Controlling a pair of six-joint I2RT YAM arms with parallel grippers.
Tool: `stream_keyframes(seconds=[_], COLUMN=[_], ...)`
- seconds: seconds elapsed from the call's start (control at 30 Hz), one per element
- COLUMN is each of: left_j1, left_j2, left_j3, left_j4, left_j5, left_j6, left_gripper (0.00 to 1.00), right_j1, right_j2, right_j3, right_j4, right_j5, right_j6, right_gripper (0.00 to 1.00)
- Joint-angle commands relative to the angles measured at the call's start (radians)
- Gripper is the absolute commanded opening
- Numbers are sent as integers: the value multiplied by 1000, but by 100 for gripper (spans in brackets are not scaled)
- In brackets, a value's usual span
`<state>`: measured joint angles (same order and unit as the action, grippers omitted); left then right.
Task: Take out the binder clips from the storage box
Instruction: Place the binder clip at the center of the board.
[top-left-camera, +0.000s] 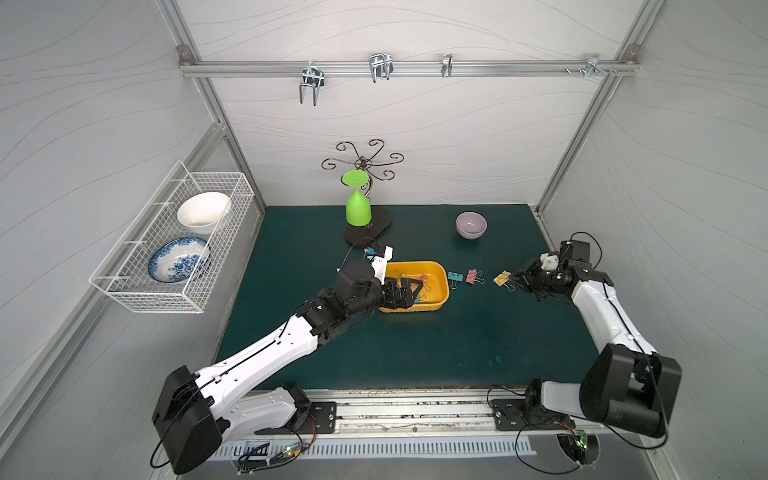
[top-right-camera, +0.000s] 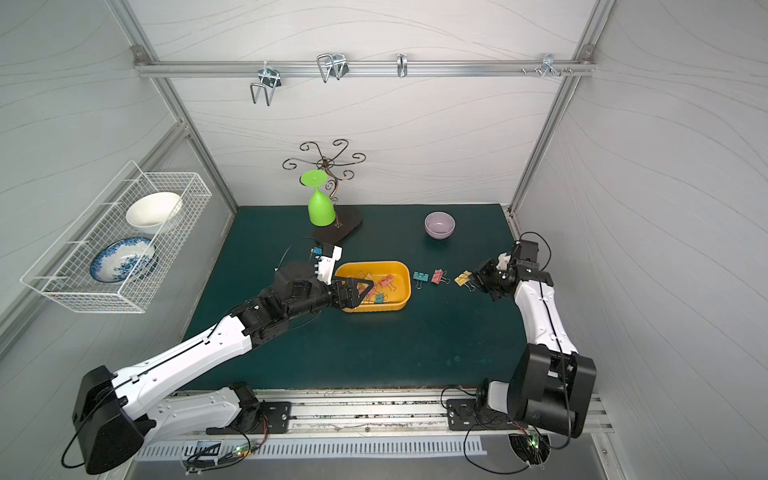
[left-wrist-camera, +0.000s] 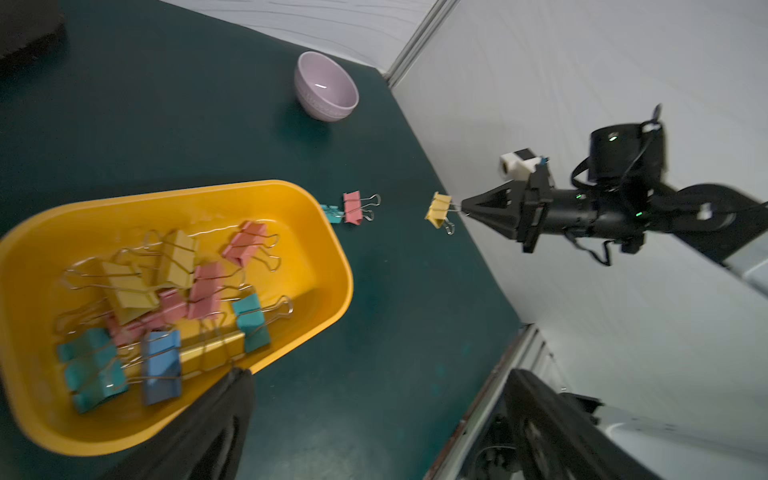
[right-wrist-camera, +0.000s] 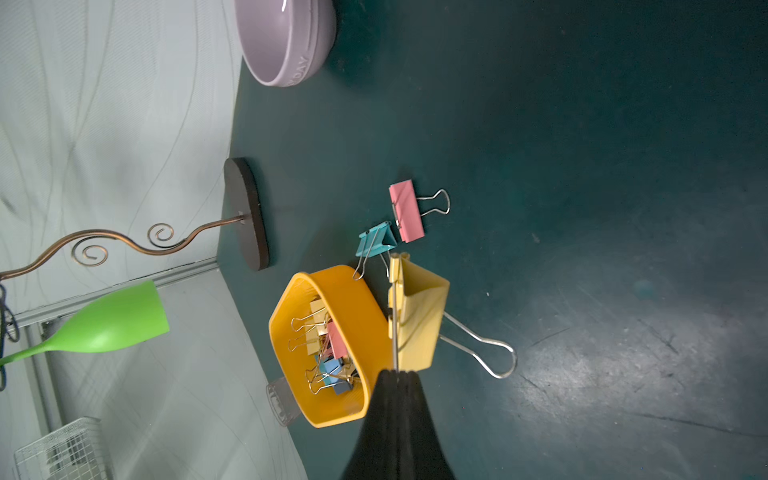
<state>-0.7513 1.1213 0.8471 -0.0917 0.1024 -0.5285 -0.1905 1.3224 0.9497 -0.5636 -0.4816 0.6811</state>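
left gripper, jaws spread wide, hangs over the yellow-orange storage box at mid-mat, hiding part of the heaped binder clips in both top views. its wrist view shows only one finger. right gripper pinches a yellow clip by its wire handle, near the pink clip and teal clip just outside the box. the yellow clip hangs clear of the green mat.

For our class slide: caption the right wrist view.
Right pincer grips the yellow binder clip by its wire handle; storage box beyond.
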Motion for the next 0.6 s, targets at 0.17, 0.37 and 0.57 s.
stream_keyframes(seconds=[0.17,0.37,0.57], left_j1=[7,95,124], left_j2=[-17,-12,-51], left_j3=[-8,-26,-56], left_j4=[-61,-67,-51], left_j5=[-238,-178,-152], left_j6=[226,94,73], left_gripper=[99,99,99], right_j1=[10,62,109], right_j2=[135,267,384], right_j3=[24,66,103], right_j4=[168,275,350], right_j5=[120,224,301], right_j6=[91,173,231], right_gripper=[0,0,0])
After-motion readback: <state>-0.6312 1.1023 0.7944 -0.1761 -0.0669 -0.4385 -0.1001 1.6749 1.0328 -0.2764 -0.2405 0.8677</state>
